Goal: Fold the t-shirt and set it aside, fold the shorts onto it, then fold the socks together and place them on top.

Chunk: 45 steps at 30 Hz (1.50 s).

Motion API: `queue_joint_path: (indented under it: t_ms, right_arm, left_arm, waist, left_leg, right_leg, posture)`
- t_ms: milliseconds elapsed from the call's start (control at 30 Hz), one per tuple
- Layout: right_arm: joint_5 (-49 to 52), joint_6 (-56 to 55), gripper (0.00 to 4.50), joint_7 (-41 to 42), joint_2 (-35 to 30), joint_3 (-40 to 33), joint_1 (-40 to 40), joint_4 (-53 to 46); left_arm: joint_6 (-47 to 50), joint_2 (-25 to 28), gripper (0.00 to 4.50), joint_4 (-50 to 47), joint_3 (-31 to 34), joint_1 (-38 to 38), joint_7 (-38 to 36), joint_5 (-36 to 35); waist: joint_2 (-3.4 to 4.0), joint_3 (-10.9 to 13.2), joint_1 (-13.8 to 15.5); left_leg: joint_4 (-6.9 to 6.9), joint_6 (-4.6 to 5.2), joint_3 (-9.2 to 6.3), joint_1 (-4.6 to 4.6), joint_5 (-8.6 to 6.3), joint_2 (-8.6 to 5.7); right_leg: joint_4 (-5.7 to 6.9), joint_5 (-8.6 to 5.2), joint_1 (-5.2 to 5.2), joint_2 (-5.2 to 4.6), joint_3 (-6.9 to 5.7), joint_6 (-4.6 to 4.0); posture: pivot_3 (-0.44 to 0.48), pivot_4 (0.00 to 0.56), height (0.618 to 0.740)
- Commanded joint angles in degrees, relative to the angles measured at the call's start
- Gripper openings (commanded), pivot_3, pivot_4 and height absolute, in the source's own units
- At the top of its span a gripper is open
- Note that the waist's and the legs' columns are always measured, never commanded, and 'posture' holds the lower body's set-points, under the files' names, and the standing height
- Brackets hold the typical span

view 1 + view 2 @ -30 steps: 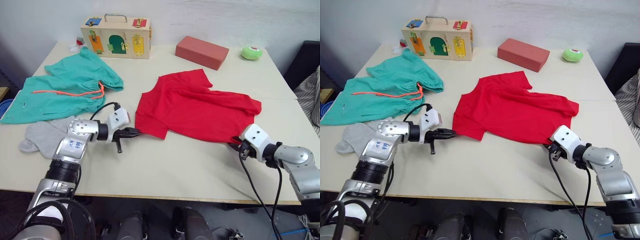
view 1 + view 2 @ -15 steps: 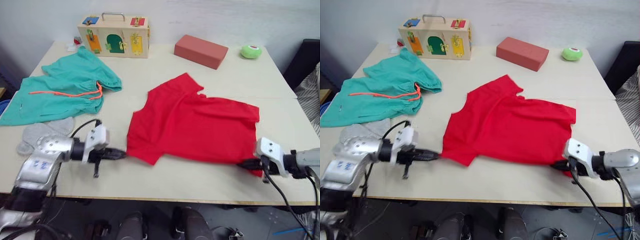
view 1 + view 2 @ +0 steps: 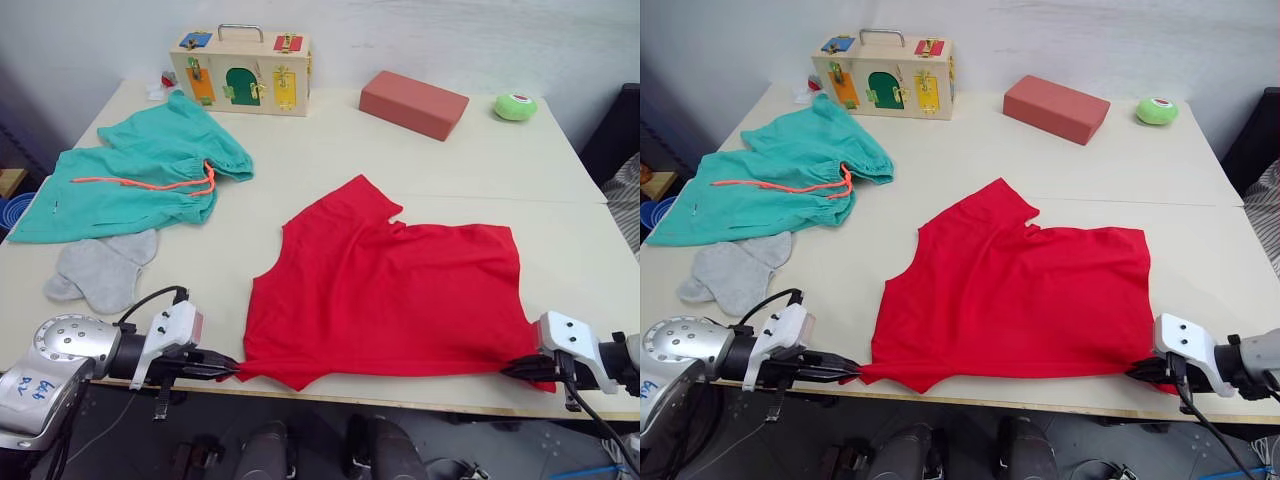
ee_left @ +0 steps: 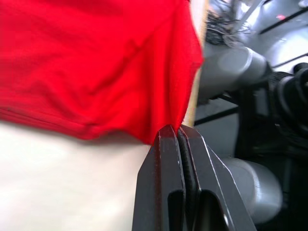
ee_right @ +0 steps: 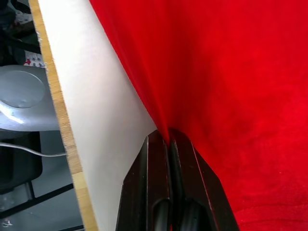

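bench [image 3: 300,150]: pale top, wooden front edge, carries everything.

t-shirt [image 3: 390,290]: red, spread nearly flat at centre-right of the bench, one sleeve pointing to 12 o'clock, one side running along the near edge at 6 o'clock. Both lower corners are pinched.

shorts [image 3: 130,180]: teal, lying rumpled at 10 o'clock, orange drawstring [image 3: 150,183] across the waistband. Well apart from the t-shirt.

socks [image 3: 100,270]: light grey, lying flat just below the shorts at 9 o'clock, touching or overlapping the shorts' lower edge, can't tell which.

wooden latch box [image 3: 243,70]: upright at 11 o'clock on the far side, metal handle on top, coloured panels on its face.

red-brown block [image 3: 413,103]: at 1 o'clock on the far side, lying flat, angled.

green round object [image 3: 515,106]: far right corner, 2 o'clock, near the block but not touching.

left pincer [image 3: 228,368]: at 7 o'clock at the bench's near edge, fingers clamped together on the t-shirt's lower left corner; left wrist view shows the cloth nipped right at the fingertips [image 4: 168,137].

right pincer [image 3: 520,368]: at 5 o'clock at the near edge, fingers clamped on the t-shirt's lower right corner; right wrist view shows red cloth drawn in between the closed tips [image 5: 159,144].
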Motion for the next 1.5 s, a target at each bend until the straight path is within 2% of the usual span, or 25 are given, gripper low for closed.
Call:
queue_joint_path:
  t_ms: [33,267,433,633,800,933,1100,1233,1467,1500]
  right_arm:
    - [3.2,6.5,0.02,1.8,-1.7,-6.5,4.4,-1.3]
    - [9.1,17.3,0.02,6.3,-3.7,-12.8,8.5,-5.5]
    - [10.3,20.7,0.02,6.4,-4.8,-12.1,5.5,-5.6]
    - [11.3,26.0,0.02,5.2,-5.6,-5.6,-3.6,-4.7]
    - [11.6,28.9,0.02,5.3,-6.0,-3.4,-7.1,-4.6]
    - [12.3,30.7,0.02,2.1,-2.8,-2.7,-9.1,-5.7]
    - [13.4,32.3,0.02,-2.5,0.6,-5.2,-7.7,-7.3]
    - [13.4,30.5,0.95,-7.8,4.4,-10.9,-6.3,-8.8]
    - [12.4,20.4,3.46,-15.0,12.5,-25.6,-0.2,-16.0]
    - [14.2,21.1,3.5,-15.6,13.9,-27.1,0.6,-18.7]
  left_arm:
    - [0.4,1.3,0.0,2.0,0.5,-4.6,-0.2,-0.9]
    - [4.6,5.3,0.0,7.3,-3.4,-13.3,-4.7,-1.9]
    - [4.9,6.0,0.0,11.4,-8.0,-20.1,-7.6,-0.3]
    - [3.5,0.2,0.0,20.6,-14.3,-31.7,-7.7,3.3]
    - [1.5,-1.4,0.0,24.9,-16.3,-34.6,-8.4,5.8]
    - [0.2,-4.4,0.0,27.0,-17.3,-35.8,-7.4,7.3]
    - [1.2,-6.4,0.0,27.7,-16.7,-35.3,-7.0,7.1]
    - [-1.2,-8.1,0.91,28.7,-13.9,-34.0,-2.5,7.5]
    - [-5.2,-12.1,3.13,24.8,-1.4,-27.4,6.6,2.6]
    - [-4.3,-12.4,3.41,22.0,0.3,-25.4,6.3,0.3]
  waist:
    - [0.0,0.0,0.2]
    - [0.11,0.0,-0.5]
    - [0.13,0.1,-0.3]
    - [0.12,0.1,-0.2]
    - [0.12,0.1,-0.3]
    - [0.11,0.1,-0.2]
    - [0.11,0.1,-0.2]
    - [0.11,0.1,-0.2]
    - [0.11,0.1,-0.2]
    - [0.11,0.1,-0.3]
  left_leg:
    - [0.01,0.01,0.0,-0.02,0.0,0.0]
    - [-0.01,0.02,0.03,0.04,0.0,0.01]
    - [-0.01,0.01,0.05,0.01,0.03,0.0]
    - [0.05,0.02,0.06,-0.06,0.05,-0.01]
    - [0.05,-0.01,0.11,-0.12,0.13,-0.03]
    - [0.25,0.03,0.15,-0.15,0.14,-0.05]
    - [0.43,0.05,0.11,-0.17,0.13,-0.02]
    - [0.45,0.05,0.11,-0.17,0.13,-0.02]
    - [0.39,0.04,0.1,-0.15,0.13,-0.01]
    - [0.39,0.04,0.1,-0.15,0.13,0.0]
  right_leg:
    - [0.0,0.0,0.0,0.0,-0.01,0.0]
    - [0.06,0.0,-0.01,0.06,0.01,0.0]
    - [0.08,0.0,-0.05,0.08,0.02,0.0]
    - [0.08,0.0,-0.08,0.1,0.01,0.0]
    - [0.11,-0.01,-0.13,0.17,0.0,0.01]
    - [0.16,-0.01,-0.12,0.16,0.02,0.03]
    - [0.3,0.0,-0.12,0.12,0.05,0.04]
    - [0.33,0.0,-0.12,0.11,0.06,0.04]
    - [0.34,0.0,-0.11,0.11,0.06,0.05]
    - [0.34,0.0,-0.11,0.11,0.06,0.05]
  posture:
    - [0.0,0.15,0.74]
    - [0.0,0.15,0.74]
    - [0.0,0.15,0.74]
    - [0.0,0.15,0.74]
    - [0.0,0.15,0.74]
    - [0.0,0.15,0.74]
    - [0.0,0.15,0.74]
    - [0.0,0.15,0.74]
    - [0.0,0.15,0.74]
    - [0.0,0.15,0.74]
